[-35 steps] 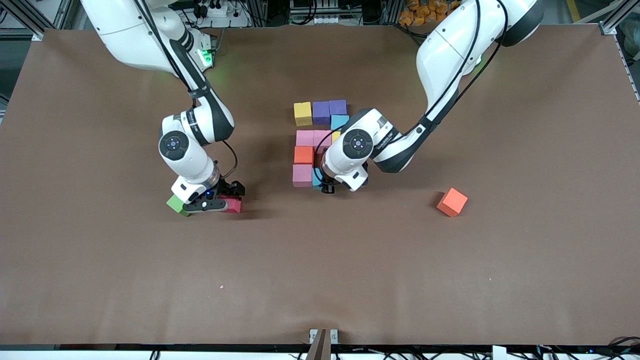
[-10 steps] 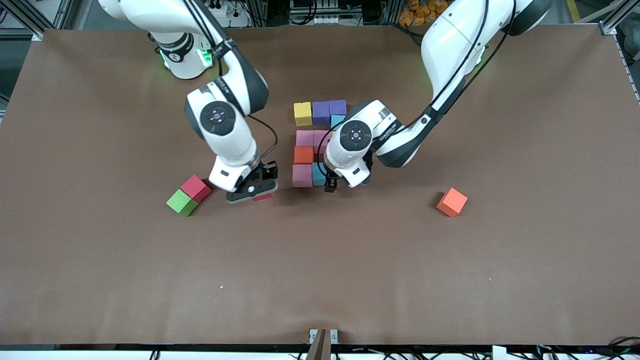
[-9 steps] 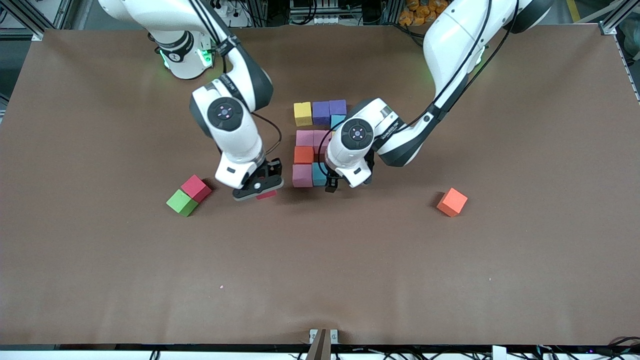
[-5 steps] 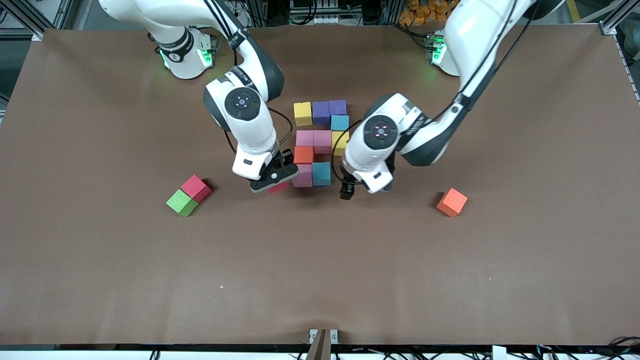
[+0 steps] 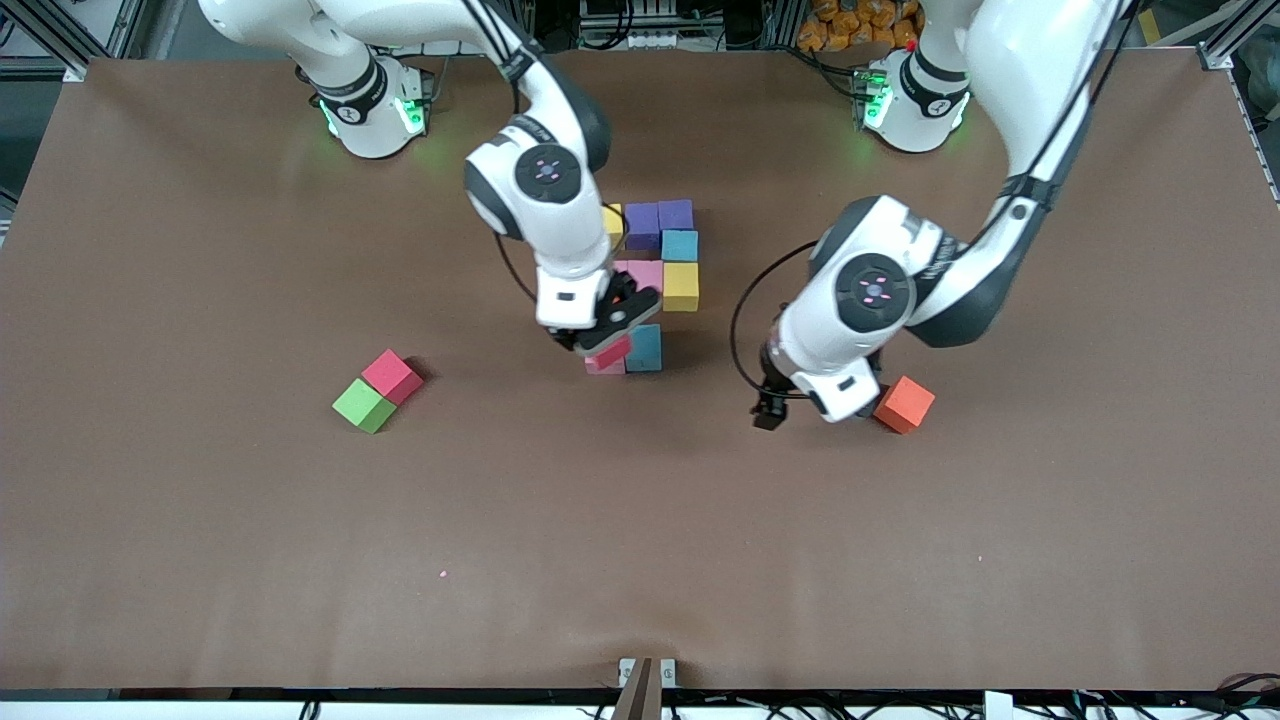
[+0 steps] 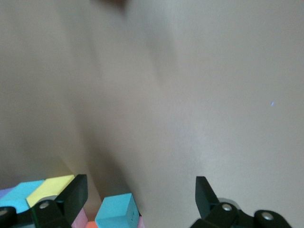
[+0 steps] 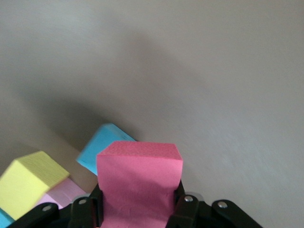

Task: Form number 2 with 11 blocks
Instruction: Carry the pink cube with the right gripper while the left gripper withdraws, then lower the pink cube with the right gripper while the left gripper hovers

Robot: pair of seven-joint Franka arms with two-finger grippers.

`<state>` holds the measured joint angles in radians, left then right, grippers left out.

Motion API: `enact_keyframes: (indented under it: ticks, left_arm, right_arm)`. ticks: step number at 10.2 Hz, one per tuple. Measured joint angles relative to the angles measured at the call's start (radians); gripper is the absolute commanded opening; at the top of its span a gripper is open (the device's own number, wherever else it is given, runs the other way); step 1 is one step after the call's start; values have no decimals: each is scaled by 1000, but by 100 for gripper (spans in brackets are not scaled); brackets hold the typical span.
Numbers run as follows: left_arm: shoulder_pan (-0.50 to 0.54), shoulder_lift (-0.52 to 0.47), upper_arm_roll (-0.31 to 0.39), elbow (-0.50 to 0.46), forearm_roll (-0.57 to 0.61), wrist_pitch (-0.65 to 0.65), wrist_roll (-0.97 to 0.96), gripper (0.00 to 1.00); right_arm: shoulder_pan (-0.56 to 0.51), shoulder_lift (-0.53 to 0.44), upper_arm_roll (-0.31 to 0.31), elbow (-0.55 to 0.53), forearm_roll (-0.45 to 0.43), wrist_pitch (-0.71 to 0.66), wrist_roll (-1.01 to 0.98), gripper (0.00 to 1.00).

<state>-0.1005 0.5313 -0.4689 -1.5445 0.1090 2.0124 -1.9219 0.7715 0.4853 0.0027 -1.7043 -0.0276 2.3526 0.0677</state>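
Blocks (image 5: 660,262): clustered mid-tabletop, toward the base-side edge.
Held block (image 7: 138,183): pink-red, in the air over the cluster's camera-side row.
Right gripper (image 5: 606,335): clamped on that block.
Left gripper (image 6: 137,194): fingers spread, empty, over bare tabletop beside loose orange cube (image 5: 905,404).
Red cube (image 5: 391,376): touching green cube (image 5: 363,405), toward the right arm's end.

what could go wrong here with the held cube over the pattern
The right gripper holds a pink-red cube high over the pink cube and blue cube; lowering could knock them askew. The left gripper, fingers open, is beside the orange cube and might nudge it.
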Motion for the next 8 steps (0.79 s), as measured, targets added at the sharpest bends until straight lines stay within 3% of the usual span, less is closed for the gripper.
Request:
enact_keyframes:
  ticks: [3,8]
  left_arm:
    - [44,-45,2,1,0,-65,3,100]
    - [156,-57,10,2,1,-71,17,100]
  right_arm:
    - [49,127,0,169,0,0,-155,47]
    - [97,205,1,229,-1,18,-391,46]
